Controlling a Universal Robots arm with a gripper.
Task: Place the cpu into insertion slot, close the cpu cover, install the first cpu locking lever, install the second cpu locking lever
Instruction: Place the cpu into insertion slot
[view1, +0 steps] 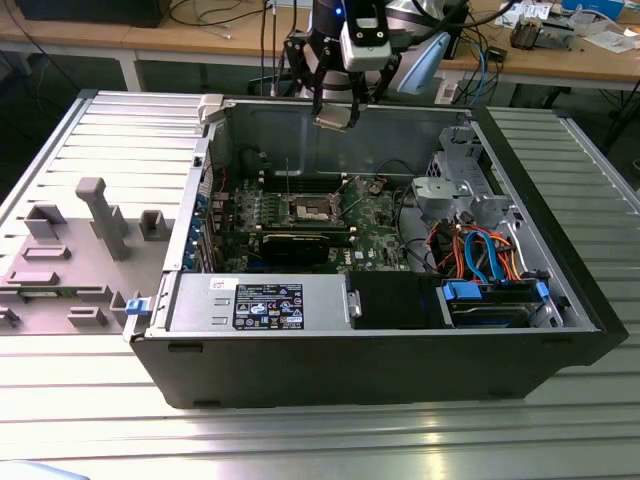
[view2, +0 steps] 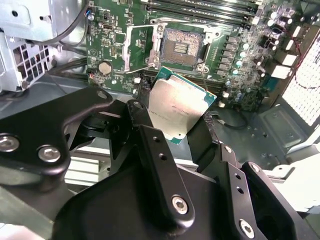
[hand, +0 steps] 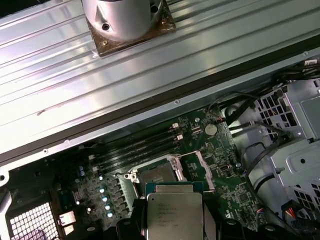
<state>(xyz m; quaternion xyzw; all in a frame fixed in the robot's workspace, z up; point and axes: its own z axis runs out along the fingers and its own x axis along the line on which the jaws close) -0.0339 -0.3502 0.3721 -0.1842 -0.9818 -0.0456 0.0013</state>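
Observation:
My gripper (view1: 335, 117) hangs above the open computer case, over its back wall, shut on the cpu (view2: 176, 107). The chip is a flat square with a silver-grey top and a green edge, pinched between two black fingers (view2: 136, 114). Below it on the green motherboard lies the insertion slot (view2: 182, 46), a dark square with a silvery rim and nothing in it. The cpu cover (view2: 140, 47) stands swung open beside the slot. In the first wrist view the cpu (hand: 175, 210) sits just short of the insertion slot (hand: 155, 176), with the cpu cover (hand: 206, 170) beside it.
The case walls (view1: 330, 350) ring the motherboard. A power supply (view1: 255, 300) fills the near side, and a drive cage with orange and blue cables (view1: 480, 250) the exterior view's right. Memory slots (hand: 135, 147) run beside the socket. A grey fixture (view1: 95, 225) stands outside on the exterior view's left.

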